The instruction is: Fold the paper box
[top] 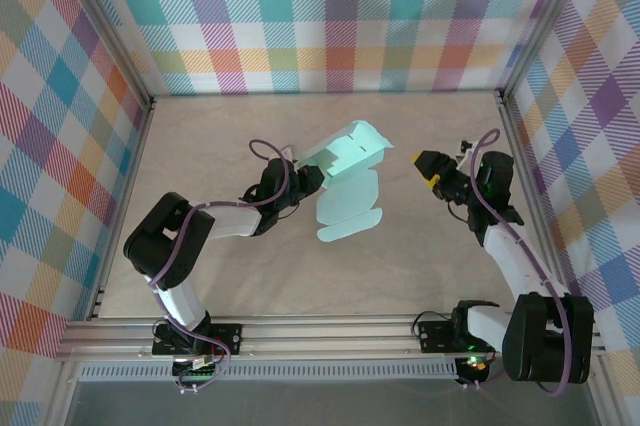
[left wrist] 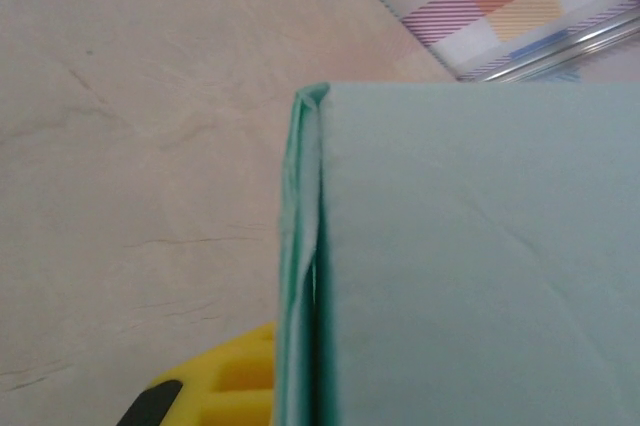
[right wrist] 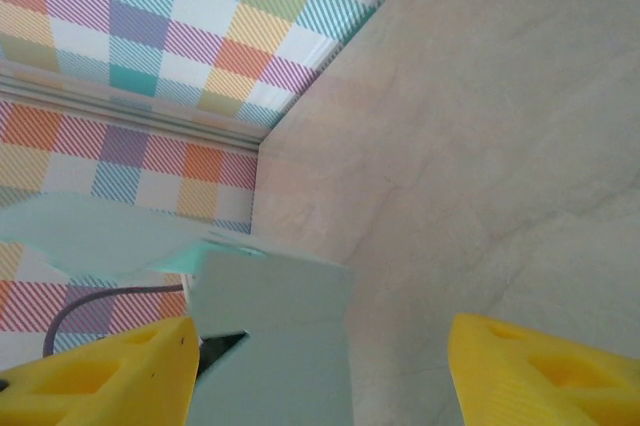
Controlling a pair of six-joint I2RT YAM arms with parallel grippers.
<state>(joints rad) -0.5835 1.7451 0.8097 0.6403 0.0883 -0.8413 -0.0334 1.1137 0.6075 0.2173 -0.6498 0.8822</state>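
The paper box (top: pixel 349 158) is pale mint card, half raised near the middle of the table, with flat flaps (top: pixel 350 214) lying in front of it. My left gripper (top: pixel 304 178) is shut on the box's left edge. In the left wrist view the folded card (left wrist: pixel 470 266) rises beside one yellow finger (left wrist: pixel 228 383). My right gripper (top: pixel 428 168) hangs open to the right of the box, apart from it. In the right wrist view its yellow fingers (right wrist: pixel 100 378) stand wide, and the box (right wrist: pixel 275 336) lies beyond them, close to the left one.
Plaid walls (top: pixel 330 16) close in the pale table (top: pixel 250 276) on three sides, with metal posts (top: pixel 512 136) at the back corners. An aluminium rail (top: pixel 330 338) carrying both arm bases runs along the near edge.
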